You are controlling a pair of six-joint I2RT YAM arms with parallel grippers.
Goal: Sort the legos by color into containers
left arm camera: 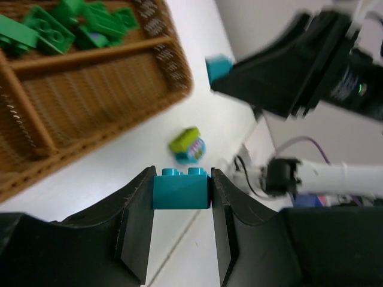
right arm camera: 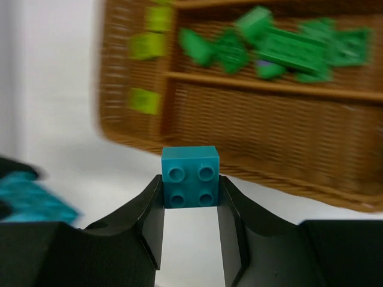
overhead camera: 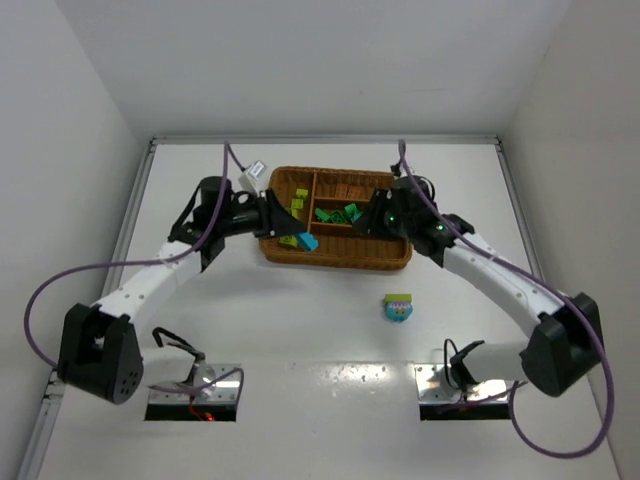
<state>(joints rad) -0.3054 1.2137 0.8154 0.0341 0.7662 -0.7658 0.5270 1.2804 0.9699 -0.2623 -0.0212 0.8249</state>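
Clamping a cyan brick (left arm camera: pixel 181 190), the left gripper (left arm camera: pixel 181 200) hangs by the wicker tray (overhead camera: pixel 335 262), upper centre; the right gripper (right arm camera: pixel 191 206) pinches a four-stud teal brick (right arm camera: pixel 190 177).

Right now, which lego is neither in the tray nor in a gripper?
The lime-topped piece alone on the table, nearer than the wicker tray. The left gripper and right gripper each clamp a cyan brick; others lie in the tray.

No text, number, brand or sign can be read in any view. A small white tag (overhead camera: pixel 255 168) on the cable by the left arm (overhead camera: pixel 150 285), near the tray's upper-left corner, is too small to show any print. Both wrist views are blurred.
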